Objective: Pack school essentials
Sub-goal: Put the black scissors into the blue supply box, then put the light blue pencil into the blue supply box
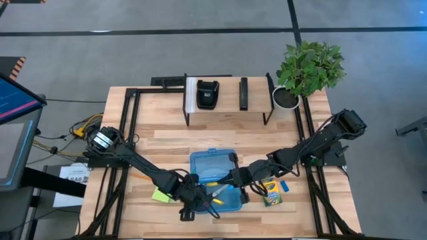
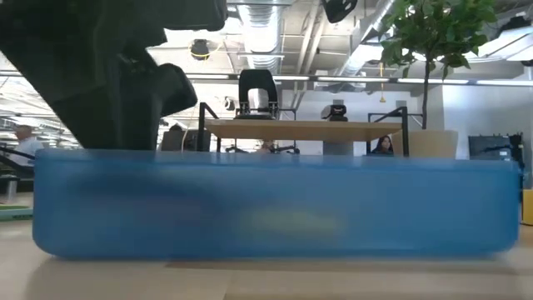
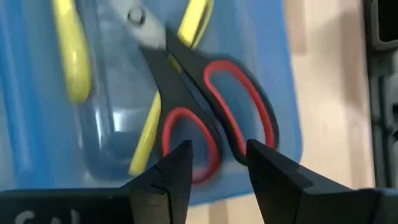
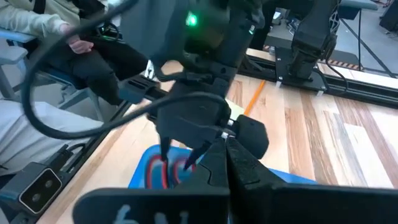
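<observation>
Showing only up close: red-handled scissors (image 3: 211, 118) in blue box (image 3: 289, 106)

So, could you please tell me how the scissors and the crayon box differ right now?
The scissors, silver-bladed with red handles, lie inside the blue case; the crayon box, yellow-green, sits on the table outside it. The left gripper hovers over the scissors; nothing is at the crayon box.

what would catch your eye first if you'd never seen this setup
The blue case at the table's front centre, where both dark arms meet. In it lie the red-handled scissors beside yellow pencils, the left gripper poised over the handles with jaws parted. A leafy potted plant marks the far right corner.
</observation>
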Robot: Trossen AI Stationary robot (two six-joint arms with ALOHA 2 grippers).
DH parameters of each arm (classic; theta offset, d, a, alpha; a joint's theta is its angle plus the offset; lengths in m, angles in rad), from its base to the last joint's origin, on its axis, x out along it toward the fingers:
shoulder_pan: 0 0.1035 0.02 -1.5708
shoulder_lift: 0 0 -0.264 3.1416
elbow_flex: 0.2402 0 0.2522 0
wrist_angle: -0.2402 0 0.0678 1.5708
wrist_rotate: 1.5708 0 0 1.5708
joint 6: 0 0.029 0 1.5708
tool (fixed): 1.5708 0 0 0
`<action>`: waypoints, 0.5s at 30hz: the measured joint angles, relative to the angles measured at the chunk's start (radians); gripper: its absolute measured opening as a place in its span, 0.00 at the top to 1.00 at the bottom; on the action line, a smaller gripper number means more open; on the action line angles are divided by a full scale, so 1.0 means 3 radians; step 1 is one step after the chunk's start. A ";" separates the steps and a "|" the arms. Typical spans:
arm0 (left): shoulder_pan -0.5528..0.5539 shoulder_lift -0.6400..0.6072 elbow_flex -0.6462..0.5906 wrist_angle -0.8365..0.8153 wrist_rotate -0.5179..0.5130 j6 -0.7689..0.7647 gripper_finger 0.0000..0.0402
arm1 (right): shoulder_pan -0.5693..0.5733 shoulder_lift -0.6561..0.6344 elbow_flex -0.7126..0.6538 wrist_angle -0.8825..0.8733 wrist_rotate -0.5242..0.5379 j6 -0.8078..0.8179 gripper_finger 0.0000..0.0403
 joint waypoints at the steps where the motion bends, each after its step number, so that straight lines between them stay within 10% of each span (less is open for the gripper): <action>1: 0.0014 0.0039 0.0038 0.0042 0.0013 0.0021 0.67 | 0.0001 0.0000 0.0001 -0.0004 0.0000 0.0000 1.00; 15: 0.0070 -0.0108 0.0357 -0.0257 -0.0270 0.0325 0.78 | 0.0005 0.0000 -0.0001 -0.0063 0.0001 0.0000 1.00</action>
